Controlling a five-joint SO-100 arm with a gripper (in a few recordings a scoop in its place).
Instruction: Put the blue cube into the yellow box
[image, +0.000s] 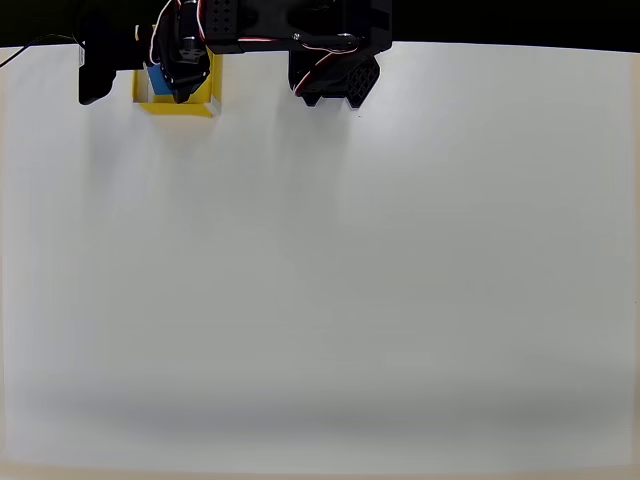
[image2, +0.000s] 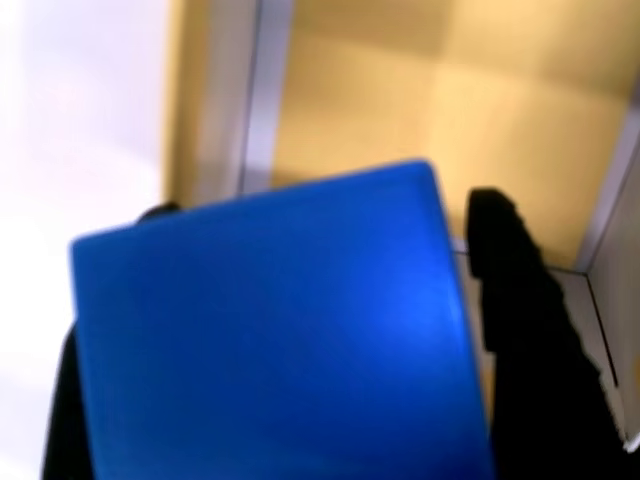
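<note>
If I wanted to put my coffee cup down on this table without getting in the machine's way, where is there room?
Nearly the whole white table is bare in the overhead view: everything below the arm, out to the left, right and near edges. The crowded strip is along the top edge, where the gripper holds the blue cube over the yellow box.
</note>
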